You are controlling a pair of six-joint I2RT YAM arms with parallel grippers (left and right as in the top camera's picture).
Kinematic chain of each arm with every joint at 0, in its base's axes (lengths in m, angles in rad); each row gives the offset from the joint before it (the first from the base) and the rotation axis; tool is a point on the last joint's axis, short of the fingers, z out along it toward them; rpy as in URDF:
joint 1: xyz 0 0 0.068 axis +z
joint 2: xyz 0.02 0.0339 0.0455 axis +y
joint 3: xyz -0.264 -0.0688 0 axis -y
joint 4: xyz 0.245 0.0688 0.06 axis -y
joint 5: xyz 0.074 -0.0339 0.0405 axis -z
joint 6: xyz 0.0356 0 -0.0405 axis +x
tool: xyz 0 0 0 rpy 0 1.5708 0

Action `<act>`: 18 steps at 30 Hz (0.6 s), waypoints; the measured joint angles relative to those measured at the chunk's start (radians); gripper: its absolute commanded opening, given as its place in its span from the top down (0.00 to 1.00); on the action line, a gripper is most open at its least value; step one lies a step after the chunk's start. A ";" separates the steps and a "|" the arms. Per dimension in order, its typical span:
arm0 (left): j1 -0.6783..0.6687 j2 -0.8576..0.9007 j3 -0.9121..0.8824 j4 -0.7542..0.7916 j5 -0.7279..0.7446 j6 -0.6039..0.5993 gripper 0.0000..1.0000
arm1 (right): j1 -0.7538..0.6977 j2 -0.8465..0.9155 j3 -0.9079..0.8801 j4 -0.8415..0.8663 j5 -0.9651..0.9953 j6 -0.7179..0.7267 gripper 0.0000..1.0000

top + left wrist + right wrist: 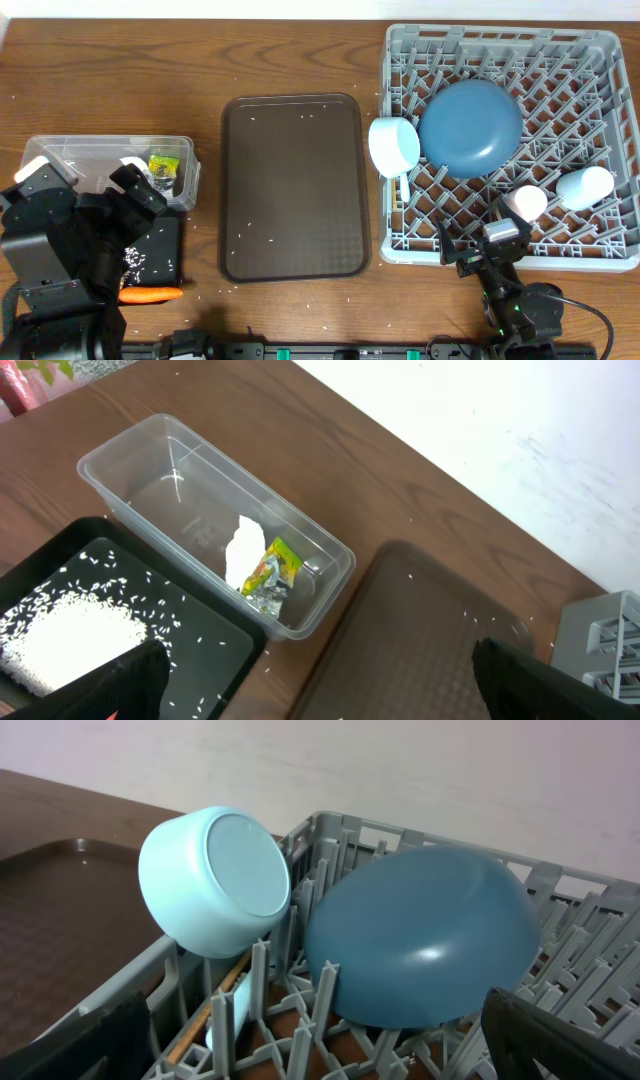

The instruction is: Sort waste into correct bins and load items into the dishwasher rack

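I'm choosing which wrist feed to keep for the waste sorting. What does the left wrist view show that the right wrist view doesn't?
Only the left wrist view: the clear tub holding the crumpled wrapper and a white scrap, and the black tray with loose rice. Only the right wrist view: the pale bowl tipped on its side and the blue bowl, dome-up among the pegs. Both: the brown serving tray and the grey rack, just a corner of it in the left view.
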 measured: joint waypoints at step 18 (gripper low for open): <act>-0.160 -0.131 -0.340 0.552 0.023 0.183 0.02 | 0.000 0.000 -0.002 0.002 -0.002 0.000 0.01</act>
